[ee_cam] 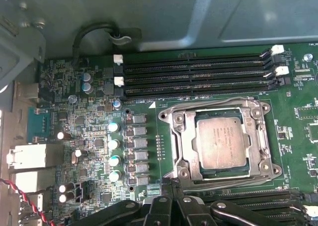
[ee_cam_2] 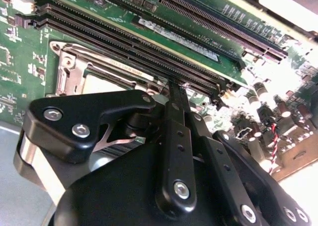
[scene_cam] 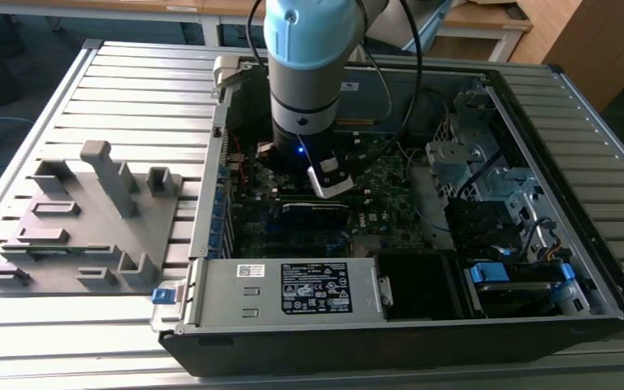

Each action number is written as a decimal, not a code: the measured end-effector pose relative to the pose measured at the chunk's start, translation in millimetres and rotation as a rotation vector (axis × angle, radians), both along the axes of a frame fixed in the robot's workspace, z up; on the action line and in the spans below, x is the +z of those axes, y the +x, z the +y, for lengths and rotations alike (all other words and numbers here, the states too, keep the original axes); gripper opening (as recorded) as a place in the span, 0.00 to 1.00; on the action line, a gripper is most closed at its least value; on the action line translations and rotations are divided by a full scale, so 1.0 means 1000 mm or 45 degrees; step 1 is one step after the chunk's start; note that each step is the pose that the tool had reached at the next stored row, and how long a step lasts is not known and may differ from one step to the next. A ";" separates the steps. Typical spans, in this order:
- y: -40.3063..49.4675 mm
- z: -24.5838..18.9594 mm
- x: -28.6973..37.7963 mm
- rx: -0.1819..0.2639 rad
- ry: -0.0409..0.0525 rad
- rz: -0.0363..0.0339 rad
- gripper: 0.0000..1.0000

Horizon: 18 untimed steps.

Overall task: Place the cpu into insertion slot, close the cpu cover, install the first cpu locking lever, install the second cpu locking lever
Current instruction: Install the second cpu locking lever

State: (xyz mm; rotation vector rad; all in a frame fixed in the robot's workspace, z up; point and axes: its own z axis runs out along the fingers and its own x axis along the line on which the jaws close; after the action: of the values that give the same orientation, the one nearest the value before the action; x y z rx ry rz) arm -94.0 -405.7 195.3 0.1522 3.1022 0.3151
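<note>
The cpu (ee_cam: 221, 144), a grey metal square, lies in the insertion slot (ee_cam: 266, 170) on the green motherboard. The silver cpu cover (ee_cam: 181, 136) lies flat around it, with the chip's face showing through its cut-out. Thin wire levers (ee_cam: 233, 180) run along two opposite sides of the socket. My gripper (ee_cam: 172, 184) is shut, its black fingers meeting just beside the socket's edge with nothing visible between them. In the second wrist view the gripper (ee_cam_2: 173, 84) ends at the cover (ee_cam_2: 74, 69), by the memory slots. In the exterior view the gripper (scene_cam: 325, 187) reaches down into the open computer case.
Long black memory slots (ee_cam: 198, 72) flank the socket on two sides. Capacitors (ee_cam: 114, 144) and rear ports (ee_cam: 30, 156) stand beside it. A grey power supply box (scene_cam: 290, 288) and drive bays (scene_cam: 486, 187) crowd the case. A grey fixture plate (scene_cam: 74, 219) lies at the exterior view's left.
</note>
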 end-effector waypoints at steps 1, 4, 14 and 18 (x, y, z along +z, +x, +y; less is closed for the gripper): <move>0.0000 0.0000 -0.0001 0.000 0.001 0.0000 0.10; -0.0002 0.0000 -0.0004 0.000 0.004 0.0000 0.10; -0.0008 0.0004 -0.0025 0.000 0.007 -0.0002 0.10; -0.0011 0.0005 -0.0036 0.000 0.007 0.0003 0.10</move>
State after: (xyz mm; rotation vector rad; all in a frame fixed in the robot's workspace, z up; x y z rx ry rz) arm -95.1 -405.2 191.8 0.1521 3.1018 0.3235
